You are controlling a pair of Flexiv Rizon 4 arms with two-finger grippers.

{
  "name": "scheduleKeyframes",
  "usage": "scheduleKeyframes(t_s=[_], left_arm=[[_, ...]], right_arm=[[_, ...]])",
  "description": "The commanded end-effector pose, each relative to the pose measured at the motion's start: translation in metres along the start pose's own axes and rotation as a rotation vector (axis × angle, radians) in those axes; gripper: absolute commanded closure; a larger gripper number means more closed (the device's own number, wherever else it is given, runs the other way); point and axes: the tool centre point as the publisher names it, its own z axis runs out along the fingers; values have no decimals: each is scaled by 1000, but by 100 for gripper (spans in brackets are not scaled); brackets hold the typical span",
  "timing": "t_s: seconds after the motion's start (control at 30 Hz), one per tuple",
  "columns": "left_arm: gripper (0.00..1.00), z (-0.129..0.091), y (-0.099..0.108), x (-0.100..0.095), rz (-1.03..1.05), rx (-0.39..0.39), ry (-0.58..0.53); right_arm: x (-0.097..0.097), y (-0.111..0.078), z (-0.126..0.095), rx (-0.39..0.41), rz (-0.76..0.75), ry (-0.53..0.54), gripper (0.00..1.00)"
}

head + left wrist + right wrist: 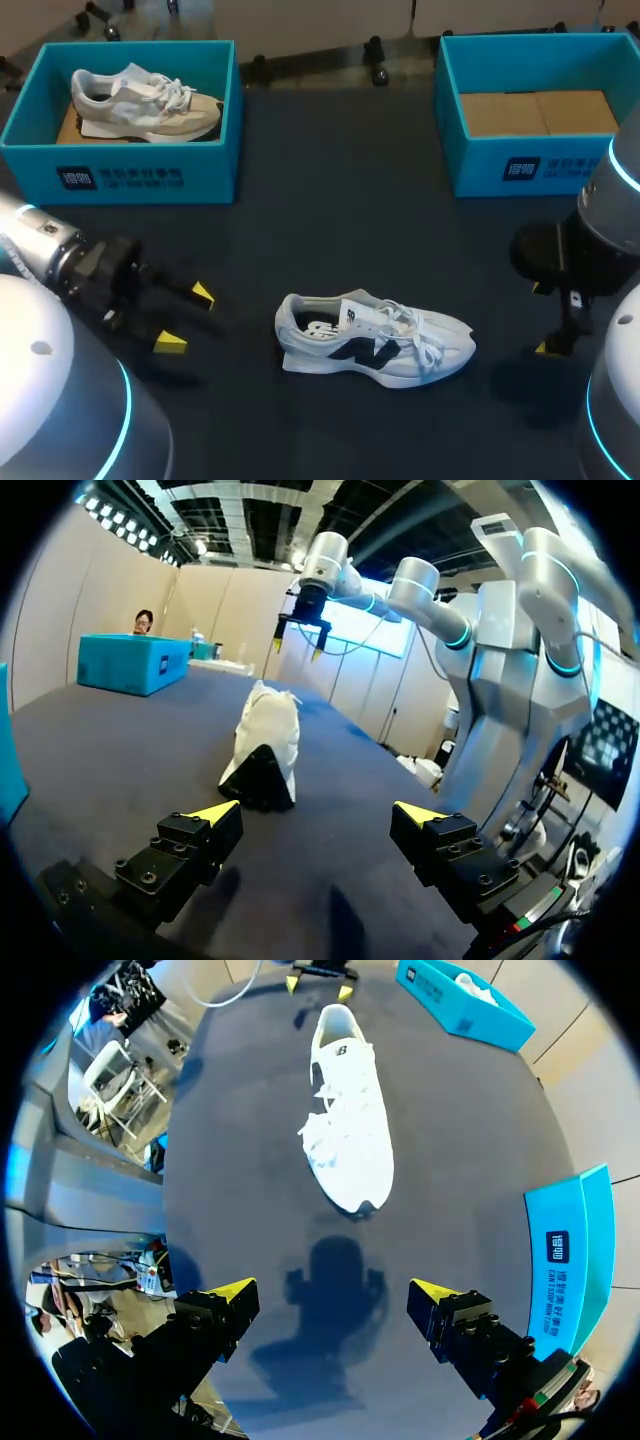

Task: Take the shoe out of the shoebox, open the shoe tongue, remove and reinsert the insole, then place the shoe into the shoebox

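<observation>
In the head view you have the white-and-navy shoe upright on the table, outside the left shoebox (which holds a beige shoe) and the right shoebox. Your left wrist view shows the left gripper spread wide, holding nothing — the shoe's heel is ahead. In the right wrist view the right gripper is likewise released — the toe lies ahead, apart.

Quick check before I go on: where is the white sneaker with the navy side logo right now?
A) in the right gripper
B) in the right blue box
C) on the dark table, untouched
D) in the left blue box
C: the white sneaker lies on the dark table between the left gripper and right gripper, both open and clear of it.
</observation>
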Motion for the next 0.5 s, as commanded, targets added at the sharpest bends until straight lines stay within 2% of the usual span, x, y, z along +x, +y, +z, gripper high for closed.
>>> scheduleKeyframes(t_s=[0.03, 0.3, 0.5], left_arm=[[0, 5, 14, -11, 29, 56, 38], [0, 5, 17, -9, 61, 103, 28], [0, 21, 14, -6, 87, 130, -3]], right_arm=[[1, -1, 1, -1, 0, -3, 0], [1, -1, 1, -1, 0, -3, 0], [1, -1, 1, -1, 0, -3, 0]])
